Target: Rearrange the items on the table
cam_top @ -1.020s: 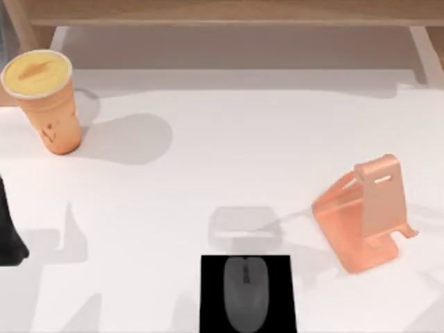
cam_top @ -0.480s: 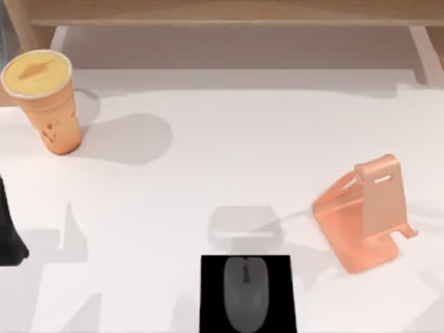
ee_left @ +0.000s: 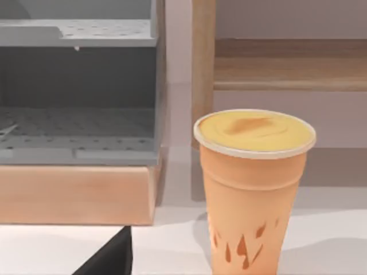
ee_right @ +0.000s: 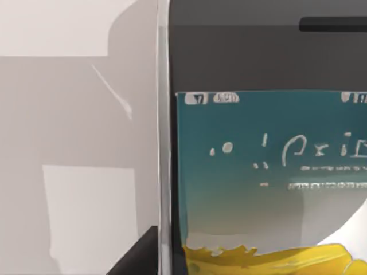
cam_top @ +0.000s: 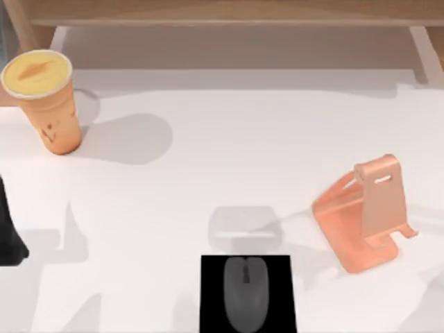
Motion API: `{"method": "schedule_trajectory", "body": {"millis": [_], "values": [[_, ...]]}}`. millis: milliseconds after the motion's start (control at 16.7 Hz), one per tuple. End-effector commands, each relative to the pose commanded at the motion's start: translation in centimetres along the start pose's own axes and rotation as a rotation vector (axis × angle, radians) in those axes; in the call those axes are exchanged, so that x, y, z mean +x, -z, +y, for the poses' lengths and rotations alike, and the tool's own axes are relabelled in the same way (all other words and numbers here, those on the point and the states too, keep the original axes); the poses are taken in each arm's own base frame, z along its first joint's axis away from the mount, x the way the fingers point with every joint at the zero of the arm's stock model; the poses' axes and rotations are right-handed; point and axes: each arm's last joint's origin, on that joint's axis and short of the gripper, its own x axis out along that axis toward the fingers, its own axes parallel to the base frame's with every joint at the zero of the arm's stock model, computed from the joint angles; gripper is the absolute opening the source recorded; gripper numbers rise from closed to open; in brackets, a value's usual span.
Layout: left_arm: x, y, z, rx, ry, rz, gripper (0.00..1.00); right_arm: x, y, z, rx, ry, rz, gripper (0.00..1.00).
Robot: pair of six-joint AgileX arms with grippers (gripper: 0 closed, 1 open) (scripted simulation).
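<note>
The tapered orange cup (cam_top: 48,104) with its yellow lid stands upright at the table's far left; the left wrist view has it close ahead (ee_left: 252,189). My left arm (cam_top: 8,236) sits at the left edge, nearer than the cup and apart from it, with one dark fingertip (ee_left: 112,258) in the wrist view. The dark grey mouse (cam_top: 244,295) lies on the black pad (cam_top: 211,305) at the front centre. The silver-edged smartphone (ee_right: 264,160) is held right before the right wrist camera, above the white table (ee_right: 69,114), screen facing the camera.
A salmon-orange phone stand (cam_top: 364,215) stands at the right. A soft rectangular shadow (cam_top: 246,229) lies on the table just behind the pad. A pale wooden frame (cam_top: 222,12) runs along the far edge. A grey shelf unit (ee_left: 74,86) is behind the cup.
</note>
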Motion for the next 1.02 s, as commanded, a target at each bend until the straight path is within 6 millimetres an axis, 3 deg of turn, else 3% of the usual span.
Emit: {"method": "schedule_trajectory", "body": {"millis": [240,480,780,1020], "values": [[0.0,0.0,0.0,0.000,0.000,0.000,1.00,-0.4,0.2,1.2,-0.028,0.008,-0.026,0.00],[0.0,0.0,0.0,0.000,0.000,0.000,1.00,-3.0,2.6,6.8,-0.173,0.032,-0.165,0.00],[0.0,0.0,0.0,0.000,0.000,0.000,1.00,-7.1,9.7,14.4,-0.411,-0.005,-0.459,0.00],[0.0,0.0,0.0,0.000,0.000,0.000,1.00,-10.0,17.7,17.4,-0.582,-0.154,-0.758,0.00]]}}
